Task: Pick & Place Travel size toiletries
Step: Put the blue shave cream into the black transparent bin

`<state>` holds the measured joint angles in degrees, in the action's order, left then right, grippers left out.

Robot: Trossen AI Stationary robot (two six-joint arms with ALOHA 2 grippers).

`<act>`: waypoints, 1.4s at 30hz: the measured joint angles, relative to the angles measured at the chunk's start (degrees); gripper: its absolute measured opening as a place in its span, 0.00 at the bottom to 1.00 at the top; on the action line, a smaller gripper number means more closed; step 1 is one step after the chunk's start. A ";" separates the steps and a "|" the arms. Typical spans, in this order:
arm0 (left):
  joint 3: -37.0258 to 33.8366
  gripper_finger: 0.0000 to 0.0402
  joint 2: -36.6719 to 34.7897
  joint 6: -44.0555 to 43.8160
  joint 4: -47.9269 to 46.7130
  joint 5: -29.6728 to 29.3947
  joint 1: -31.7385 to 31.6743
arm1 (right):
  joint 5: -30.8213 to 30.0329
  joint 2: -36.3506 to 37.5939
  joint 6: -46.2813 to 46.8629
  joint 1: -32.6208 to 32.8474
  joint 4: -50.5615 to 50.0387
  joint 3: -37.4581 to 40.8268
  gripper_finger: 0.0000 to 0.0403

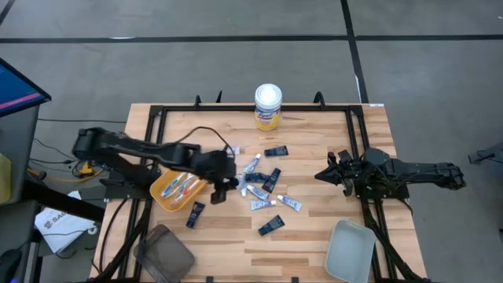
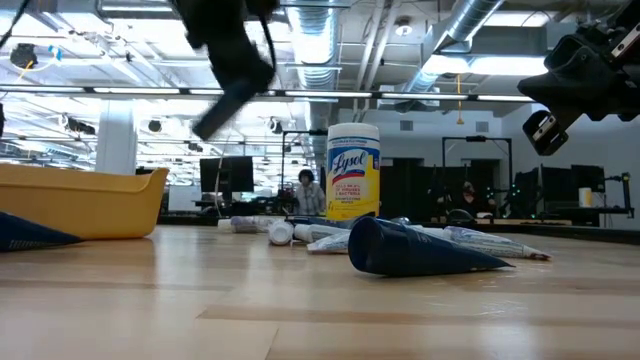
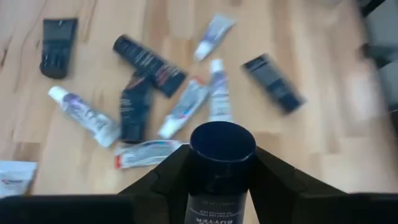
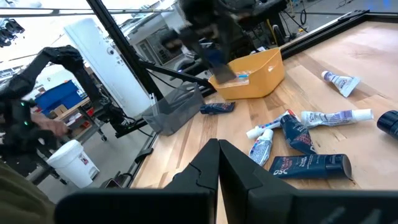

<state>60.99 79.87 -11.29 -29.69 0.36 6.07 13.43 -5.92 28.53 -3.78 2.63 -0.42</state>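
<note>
A workshop room lies behind the wooden worktop (image 1: 314, 157). The left tool (image 3: 222, 171) grasps a dark tube (image 3: 222, 163) and holds it above the scattered toiletries (image 1: 263, 189), just beside the yellow bin (image 1: 169, 192). The carrying step seems in hand; next it should move over the bin and let go. The right tool (image 4: 217, 163) waits clenched, empty, at the right side.

Open industrial lab, exposed ceiling ducts (image 2: 470, 30), concrete floor (image 1: 236, 63), monitors (image 2: 225, 175) behind wooden table (image 1: 314, 141)
</note>
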 joint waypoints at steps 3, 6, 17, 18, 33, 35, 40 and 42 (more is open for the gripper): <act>0.00 0.34 -4.08 -4.84 -0.59 -0.15 3.76 | 0.00 0.01 0.00 0.01 0.00 0.01 0.00; 0.00 0.32 -7.08 -10.46 -0.74 -0.07 8.47 | 0.01 0.00 0.00 0.01 -0.01 0.01 0.00; 0.02 0.32 -8.73 -37.09 -3.97 0.05 33.15 | 0.00 0.01 0.00 0.01 -0.02 0.01 0.00; 0.02 0.32 -8.02 -38.70 -4.25 -0.15 35.34 | 0.00 0.01 0.00 -0.01 0.00 0.01 0.00; 0.02 0.32 8.92 -42.43 -5.74 2.50 48.17 | 0.00 0.00 0.00 0.00 0.00 0.01 0.00; 0.00 0.32 10.56 -41.21 -5.77 3.92 48.19 | 0.00 -0.01 0.00 0.01 0.00 0.01 0.00; 0.00 0.34 12.22 -40.39 -6.57 5.53 48.19 | 0.00 0.01 0.00 0.01 0.00 0.01 0.00; 0.00 0.35 12.22 -40.39 -7.21 5.55 48.19 | 0.00 0.00 0.00 0.01 -0.01 0.00 0.00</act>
<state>60.99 92.09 -51.68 -36.91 5.91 54.26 13.43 -5.92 28.53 -3.77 2.63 -0.41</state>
